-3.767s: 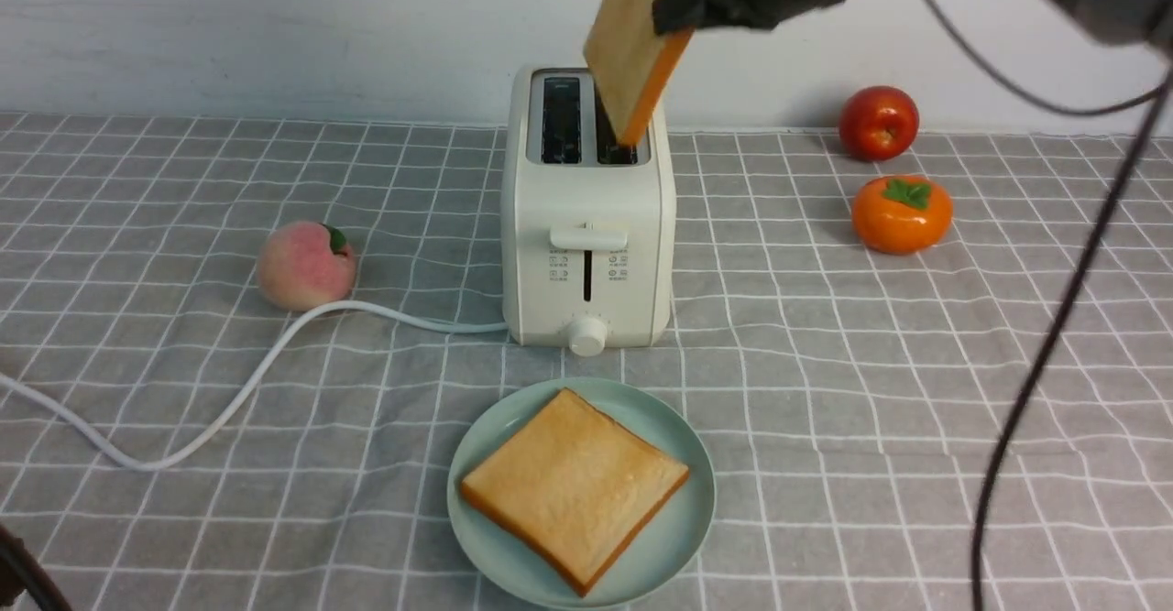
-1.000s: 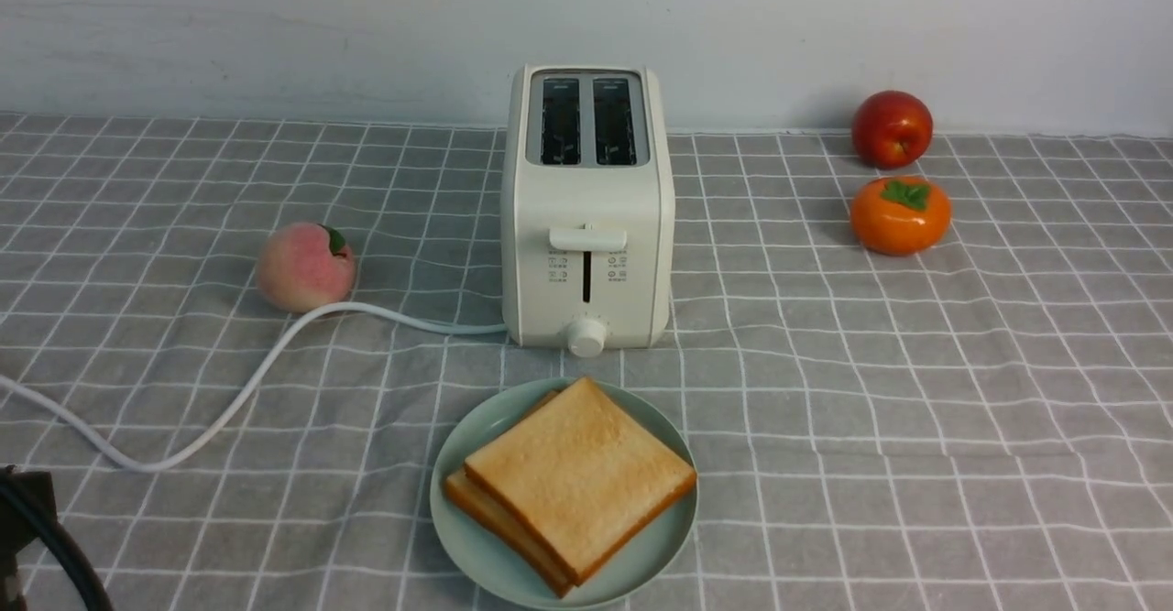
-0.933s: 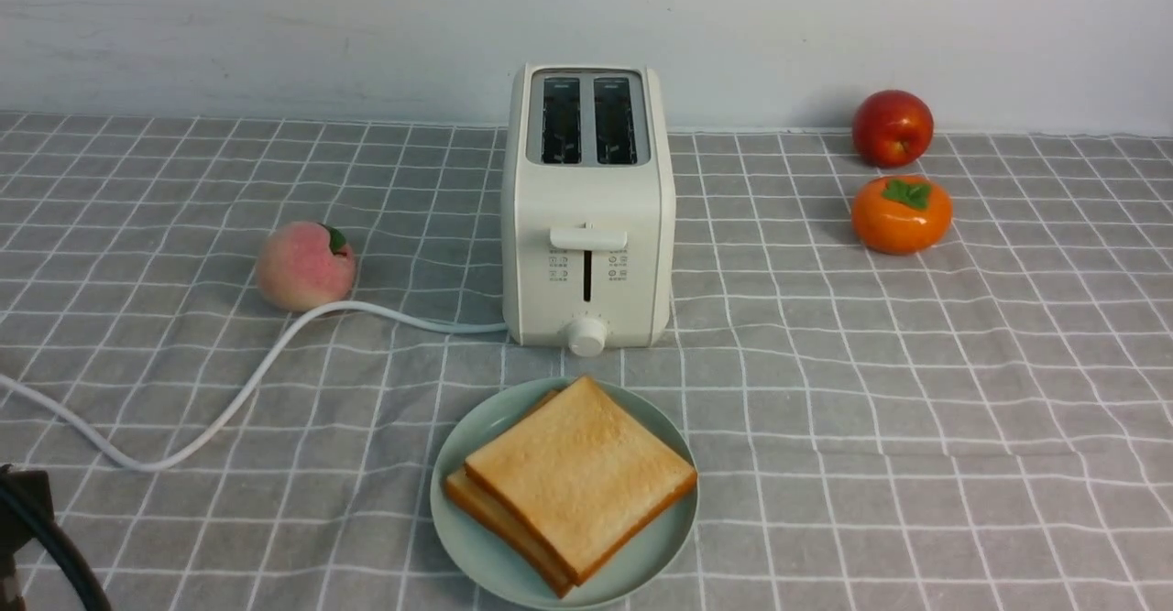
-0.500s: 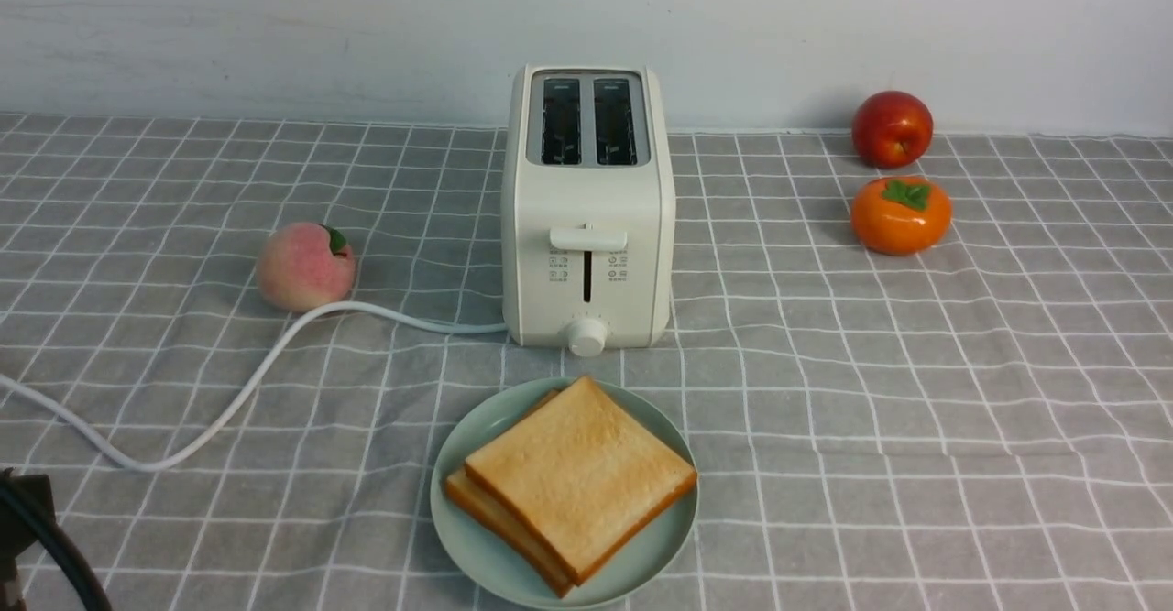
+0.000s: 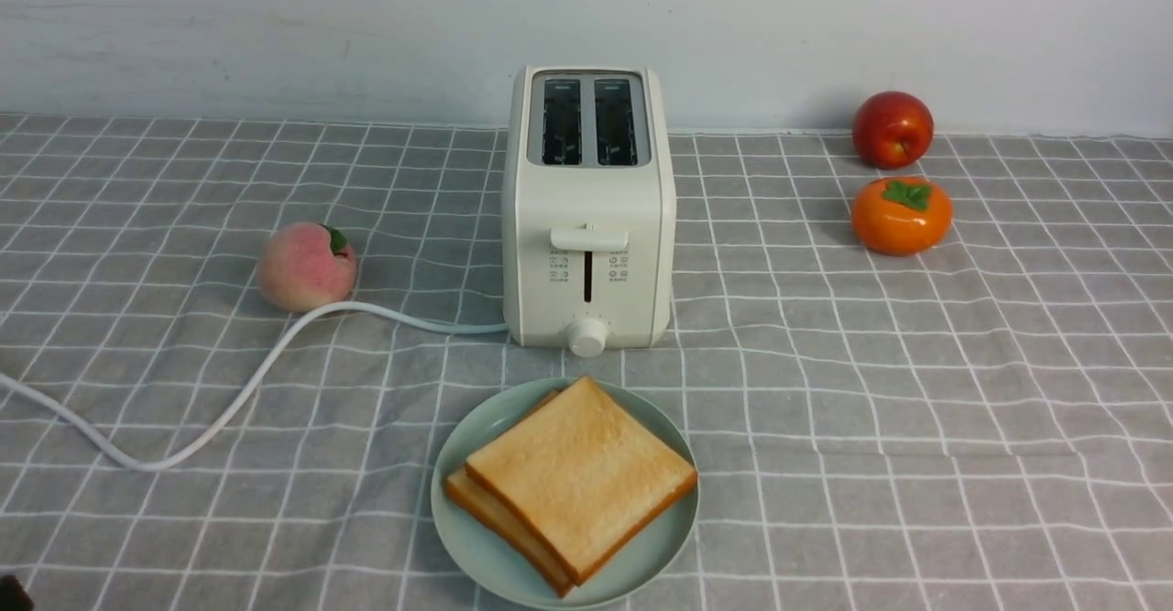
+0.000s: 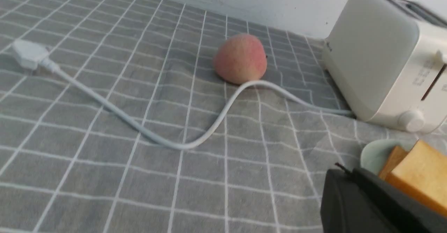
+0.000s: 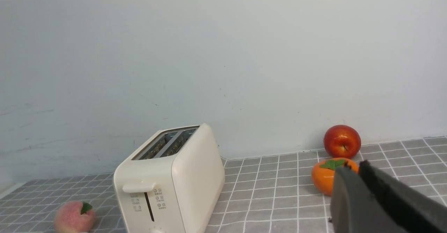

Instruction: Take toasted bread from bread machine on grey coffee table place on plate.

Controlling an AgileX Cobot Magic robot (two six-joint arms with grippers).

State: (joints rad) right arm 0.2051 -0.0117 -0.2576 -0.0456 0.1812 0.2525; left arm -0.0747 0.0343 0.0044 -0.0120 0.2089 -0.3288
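Two slices of toasted bread [image 5: 579,475] lie stacked on the mint-green plate [image 5: 476,542], just in front of the cream-white bread machine [image 5: 587,267]. Both slots on its top are empty. All of it rests on the grey coffee table [image 5: 916,391] with its white grid cloth. In the left wrist view my left gripper [image 6: 349,172] is shut with nothing in it, beside the plate [image 6: 373,152] and toast [image 6: 420,170]. In the right wrist view my right gripper [image 7: 354,166] is shut and empty, up above the table to the right of the bread machine [image 7: 174,180]. Neither gripper shows in the front view.
A peach [image 5: 305,266] sits left of the bread machine, with the white cord [image 5: 238,391] curling past it to the plug [image 6: 28,53]. A red apple [image 5: 892,128] and an orange persimmon [image 5: 901,215] stand at the back right, near the wall.
Since the oldest frame the second slice has gone from the right gripper over the bread machine onto the plate, and that arm has left the front view. Over the last second the left arm's dark part slid out at the lower left.
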